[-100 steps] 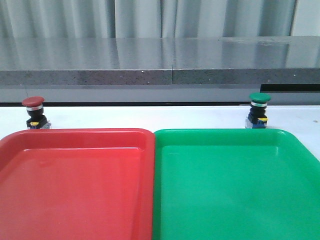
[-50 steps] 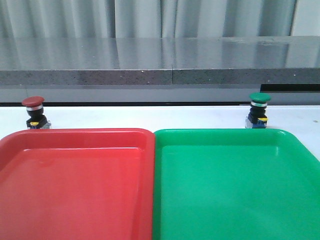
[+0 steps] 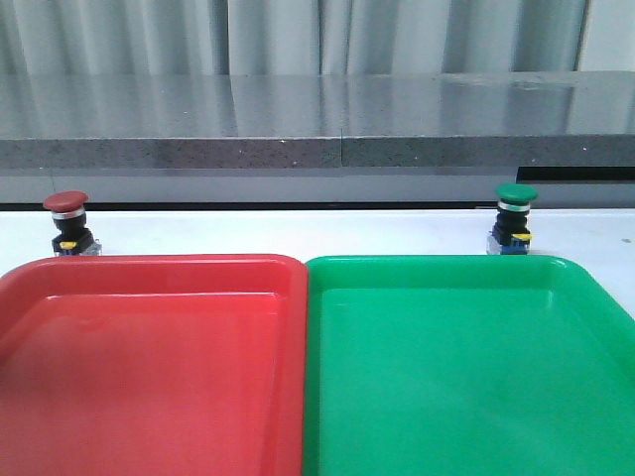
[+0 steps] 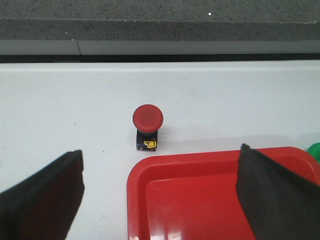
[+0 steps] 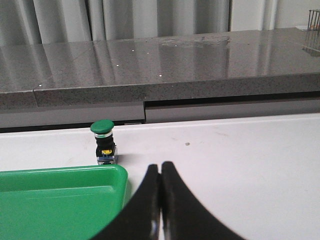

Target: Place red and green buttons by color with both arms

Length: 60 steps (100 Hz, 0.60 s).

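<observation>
Red button [image 3: 67,221] and green button [image 3: 514,216], upright, well apart on white table [image 3: 298,233]

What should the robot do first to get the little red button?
Probably move the left hand forward and down over the red button. That hand is open with the button ahead of it, standing untouched on the white table just behind the red tray.

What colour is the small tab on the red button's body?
Yellow, on the red button; clearest in the left wrist view.
</observation>
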### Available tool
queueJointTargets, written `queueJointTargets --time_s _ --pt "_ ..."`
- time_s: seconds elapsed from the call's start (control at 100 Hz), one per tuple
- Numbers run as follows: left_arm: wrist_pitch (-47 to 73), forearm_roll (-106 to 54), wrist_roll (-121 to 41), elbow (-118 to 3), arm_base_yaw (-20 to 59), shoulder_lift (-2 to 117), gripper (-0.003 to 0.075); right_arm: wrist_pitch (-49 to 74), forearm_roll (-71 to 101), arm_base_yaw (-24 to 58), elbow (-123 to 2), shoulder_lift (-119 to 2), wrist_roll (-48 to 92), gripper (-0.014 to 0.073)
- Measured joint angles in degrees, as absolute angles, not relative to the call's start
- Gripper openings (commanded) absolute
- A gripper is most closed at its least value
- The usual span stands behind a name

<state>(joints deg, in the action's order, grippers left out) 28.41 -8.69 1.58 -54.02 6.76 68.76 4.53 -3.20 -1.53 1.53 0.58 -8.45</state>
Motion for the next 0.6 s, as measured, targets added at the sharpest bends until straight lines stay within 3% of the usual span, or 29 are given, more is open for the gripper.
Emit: queueJointTargets --time_s 0.6 --pt "25.58 -10.97 1.58 -67.32 6.90 93.75 0.0597 4.53 -3.20 -1.53 1.53 0.58 -8.45 -0.0064"
